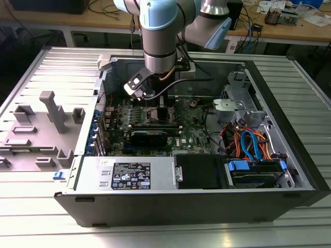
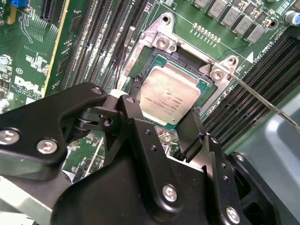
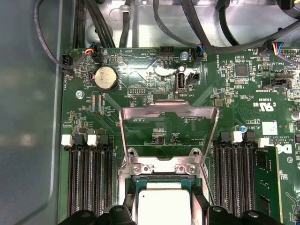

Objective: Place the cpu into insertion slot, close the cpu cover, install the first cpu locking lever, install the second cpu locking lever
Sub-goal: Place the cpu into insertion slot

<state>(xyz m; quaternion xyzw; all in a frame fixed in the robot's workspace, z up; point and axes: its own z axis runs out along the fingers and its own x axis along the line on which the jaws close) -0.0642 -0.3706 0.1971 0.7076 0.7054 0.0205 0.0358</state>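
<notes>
An open computer case (image 1: 170, 209) lies on its side on a ribbed metal table (image 1: 41, 227), and the pale blue robot arm (image 1: 160, 31) reaches down into it from above. The gripper (image 1: 155, 101) hangs low over the green motherboard (image 3: 225, 98). In both wrist views its black fingers (image 2: 190, 129) stand on either side of the cpu (image 2: 171, 91) and press close against two opposite edges with no gap to be seen, so they are clamped on the chip. The cpu, with its dull silver top facing up, sits flat inside the insertion slot (image 2: 183, 55) and is ringed by the slot's dark walls and silver rim. In the first wrist view the cpu cover (image 3: 140, 112) stands tilted up and open behind the slot, hinged at its far edge, with the board visible through its square cut-out. A thin locking lever (image 2: 262, 101) juts out from one corner of the slot, unlatched. Long black memory slots (image 3: 89, 178) flank the socket on both sides, and a round coin battery (image 3: 106, 77) lies beyond the cover.
</notes>
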